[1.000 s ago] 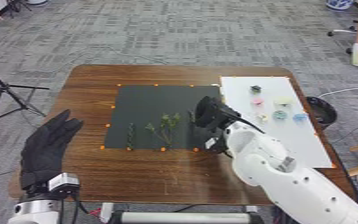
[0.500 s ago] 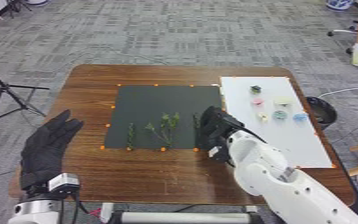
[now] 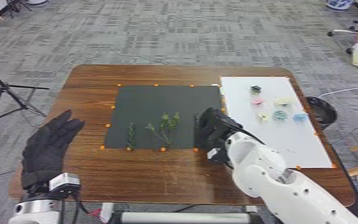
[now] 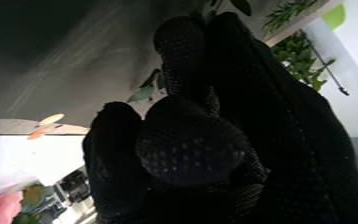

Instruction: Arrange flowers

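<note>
Right hand [image 3: 213, 126] over right edge of black mat [image 3: 153, 102], farther than left hand [image 3: 47, 145]; cannot tell whether clamped or apart; leafy sprig [image 4: 144, 94] close by its left side, lying near-to-far; likely needs gripping across that length.

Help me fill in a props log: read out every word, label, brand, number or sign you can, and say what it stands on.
None can be read.
Dark mat: no readable text.
White sheet: no readable text.
White right arm: small dark marks, too small to tell whether any is print.
White device at the left wrist: too small to make out any print.
</note>
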Robot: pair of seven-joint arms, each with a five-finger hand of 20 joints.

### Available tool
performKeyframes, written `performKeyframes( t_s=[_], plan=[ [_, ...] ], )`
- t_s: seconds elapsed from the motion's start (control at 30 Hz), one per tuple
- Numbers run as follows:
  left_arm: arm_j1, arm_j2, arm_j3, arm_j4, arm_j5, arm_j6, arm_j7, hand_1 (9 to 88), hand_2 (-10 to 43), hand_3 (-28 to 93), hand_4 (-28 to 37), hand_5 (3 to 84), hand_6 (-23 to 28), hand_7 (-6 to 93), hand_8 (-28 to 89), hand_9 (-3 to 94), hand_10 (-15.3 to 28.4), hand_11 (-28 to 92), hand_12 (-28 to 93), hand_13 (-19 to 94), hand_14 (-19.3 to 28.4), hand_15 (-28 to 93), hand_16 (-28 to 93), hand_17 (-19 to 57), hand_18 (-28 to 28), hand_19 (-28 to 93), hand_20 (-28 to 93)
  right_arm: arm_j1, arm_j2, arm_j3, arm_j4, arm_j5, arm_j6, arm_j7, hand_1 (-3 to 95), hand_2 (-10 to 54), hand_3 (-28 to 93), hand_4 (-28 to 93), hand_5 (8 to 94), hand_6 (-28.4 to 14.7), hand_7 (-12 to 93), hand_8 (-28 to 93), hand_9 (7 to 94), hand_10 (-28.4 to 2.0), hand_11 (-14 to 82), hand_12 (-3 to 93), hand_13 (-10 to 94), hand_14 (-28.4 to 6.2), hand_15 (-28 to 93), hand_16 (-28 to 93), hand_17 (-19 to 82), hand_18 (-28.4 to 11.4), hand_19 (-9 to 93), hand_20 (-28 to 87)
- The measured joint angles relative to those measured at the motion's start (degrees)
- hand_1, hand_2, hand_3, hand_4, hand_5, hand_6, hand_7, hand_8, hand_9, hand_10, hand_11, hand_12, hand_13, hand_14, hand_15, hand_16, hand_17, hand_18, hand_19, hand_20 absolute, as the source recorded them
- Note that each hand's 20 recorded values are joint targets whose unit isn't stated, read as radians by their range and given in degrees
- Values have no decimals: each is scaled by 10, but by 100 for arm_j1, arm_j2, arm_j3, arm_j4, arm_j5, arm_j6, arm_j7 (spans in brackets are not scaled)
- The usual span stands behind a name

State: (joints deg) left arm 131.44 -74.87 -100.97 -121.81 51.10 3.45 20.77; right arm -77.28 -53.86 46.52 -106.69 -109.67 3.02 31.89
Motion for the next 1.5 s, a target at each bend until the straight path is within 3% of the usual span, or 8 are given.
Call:
performKeyframes(
  t_s=[0.27, 0.43, 0.53, 0.6, 0.77, 1.5],
  plan=[
    [-3, -2, 0, 1, 0, -2, -6, 230, -60, 712, -235, 511, 22, 147, -66, 506, 141, 231, 155, 404, 178, 224, 20, 79, 128, 104, 209, -1, 0, 1, -10, 40, -65, -18, 559, -95, 478, -27, 677, -41, 282, 218, 844, -117, 286, 385, 937, -16, 545, 354, 652, -121, 932, 502],
    [-2, -5, 0, 1, 0, -11, -6, 229, -60, 712, -233, 510, 23, 147, -66, 506, 141, 232, 155, 402, 179, 224, 21, 77, 130, 108, 210, -2, 23, -4, -36, 41, -64, -38, 461, -95, 582, -70, 661, -44, 227, 150, 800, -135, 318, 291, 926, -25, 548, 363, 641, -131, 932, 515],
    [0, -6, -1, 1, 0, -16, -5, 228, -61, 713, -234, 511, 22, 147, -66, 506, 141, 232, 155, 403, 179, 224, 21, 77, 131, 108, 209, -2, 43, -3, -45, 38, -79, -70, 425, -95, 611, -74, 655, -41, 225, -18, 772, -148, 277, 274, 918, -29, 555, 359, 634, -135, 932, 520],
    [0, -6, -1, 1, 0, -18, -5, 229, -61, 714, -234, 510, 23, 146, -66, 506, 141, 232, 155, 402, 179, 225, 21, 77, 131, 108, 208, -2, 55, 3, -56, 20, -125, -84, 418, -95, 609, -73, 647, -38, 222, -41, 756, -151, 239, 256, 914, -31, 556, 358, 628, -139, 932, 520],
    [-3, -6, -1, 1, 0, -24, -8, 229, -61, 713, -235, 510, 22, 146, -66, 506, 142, 232, 155, 402, 179, 225, 21, 77, 131, 108, 207, -2, 70, 22, -73, 0, -296, -103, 406, -95, 611, -70, 636, -31, 213, -47, 723, -156, 171, 218, 906, -35, 555, 350, 619, -143, 932, 518],
    [-4, -3, 6, -1, -2, -27, -61, 229, -61, 713, -233, 511, 21, 147, -66, 507, 142, 233, 155, 402, 179, 225, 21, 76, 131, 107, 207, -14, 453, 173, -373, -243, -813, -314, 393, -95, 613, -69, 643, -22, 211, -41, 719, -160, 167, 220, 902, -39, 567, 340, 613, -153, 932, 532]
  ],
)
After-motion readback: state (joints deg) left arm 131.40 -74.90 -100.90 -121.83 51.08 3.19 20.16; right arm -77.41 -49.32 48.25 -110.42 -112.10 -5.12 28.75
